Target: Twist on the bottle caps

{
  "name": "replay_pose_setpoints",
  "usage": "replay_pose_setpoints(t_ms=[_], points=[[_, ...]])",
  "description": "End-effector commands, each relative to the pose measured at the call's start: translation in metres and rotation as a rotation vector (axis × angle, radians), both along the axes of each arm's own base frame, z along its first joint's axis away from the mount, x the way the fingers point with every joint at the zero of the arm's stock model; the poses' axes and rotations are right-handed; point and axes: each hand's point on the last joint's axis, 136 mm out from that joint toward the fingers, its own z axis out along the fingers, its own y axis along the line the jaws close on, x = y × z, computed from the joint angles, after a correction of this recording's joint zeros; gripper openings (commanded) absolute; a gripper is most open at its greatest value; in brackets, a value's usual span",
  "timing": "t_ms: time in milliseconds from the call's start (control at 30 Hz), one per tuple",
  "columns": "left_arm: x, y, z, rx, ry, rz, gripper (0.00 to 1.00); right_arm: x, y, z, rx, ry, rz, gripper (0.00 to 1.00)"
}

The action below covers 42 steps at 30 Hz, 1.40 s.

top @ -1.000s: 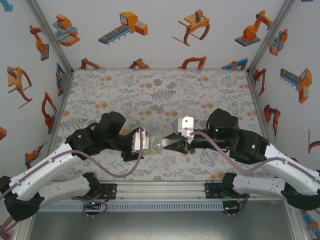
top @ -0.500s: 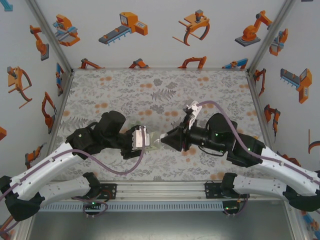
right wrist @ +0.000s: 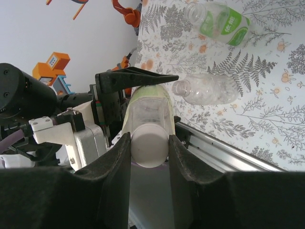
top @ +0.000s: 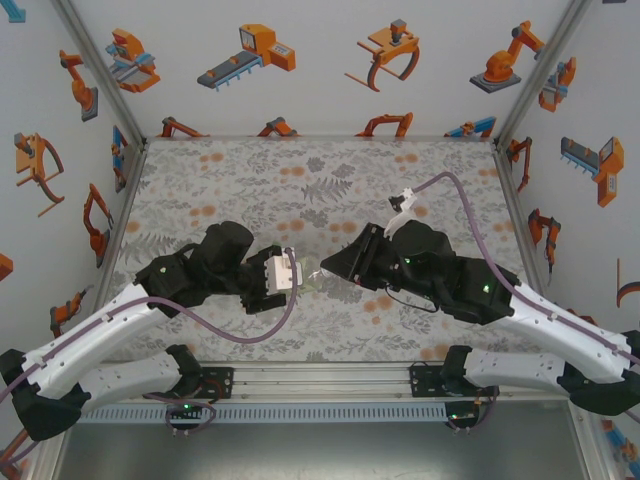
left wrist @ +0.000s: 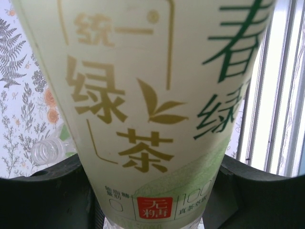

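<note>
**Fingers [right wrist: 114, 181], right gripper [right wrist: 149, 141].** Two black padded fingers, drawn in tight on a small round white plastic screw cap [right wrist: 149, 149]. One finger presses each side of the cap, which sits right at the tips. Its flat top faces the wrist camera.

**Cap, position.** It lies against the neck end of a clear plastic bottle with a pale yellow-green printed label [right wrist: 147, 107]. The bottle is carried off the table, tilted neck end up, with its neck pointing at the right gripper.

**Fingers [left wrist: 43, 191], left gripper [left wrist: 152, 207].** Closed around the labelled body of that same bottle, one black finger on each side (the label carries gold and green Chinese characters).

**Arms, from above.** The two grippers meet tip to tip over the near middle of the table. The bottle spans the short stretch between them.

**Other stock.** A colourless clear plastic bottle [right wrist: 214, 89] and a clear bottle with a bright green label [right wrist: 223, 21] lie on their sides on the fern-printed table cover [right wrist: 267, 114]. Both are uncapped and apart from each other. The colourless one is nearer the held bottle.
</note>
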Motion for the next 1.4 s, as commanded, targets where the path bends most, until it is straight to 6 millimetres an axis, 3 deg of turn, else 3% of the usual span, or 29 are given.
replay_pose_setpoints(t_ms=[0,33,67,100,200,367,700,1367], points=[[-0.009,-0.012,0.012,-0.057,-0.019,-0.079,0.00,0.010,-0.006,0.021,0.053,-0.017,-0.067,0.00],[-0.009,-0.011,0.011,-0.056,-0.019,-0.079,0.00,0.010,-0.007,0.023,0.044,-0.028,-0.061,0.21],[-0.009,-0.011,0.011,-0.055,-0.018,-0.078,0.00,0.010,-0.009,0.025,0.037,-0.036,-0.058,0.33],[-0.009,-0.011,0.012,-0.056,-0.022,-0.077,0.00,0.008,-0.009,0.027,0.030,-0.042,-0.052,0.41],[-0.007,-0.011,0.011,-0.053,-0.026,-0.072,0.00,0.007,-0.013,0.028,0.012,-0.052,-0.044,0.50],[-0.007,-0.012,0.011,-0.053,-0.023,-0.072,0.00,0.006,-0.015,0.025,0.002,-0.049,-0.042,0.49],[-0.005,-0.014,0.013,-0.059,-0.026,-0.064,0.00,0.004,-0.001,0.006,-0.032,0.010,0.009,0.46],[0.011,-0.009,0.010,-0.038,-0.060,0.024,0.00,0.005,0.008,-0.002,-0.012,0.062,0.039,0.45]])
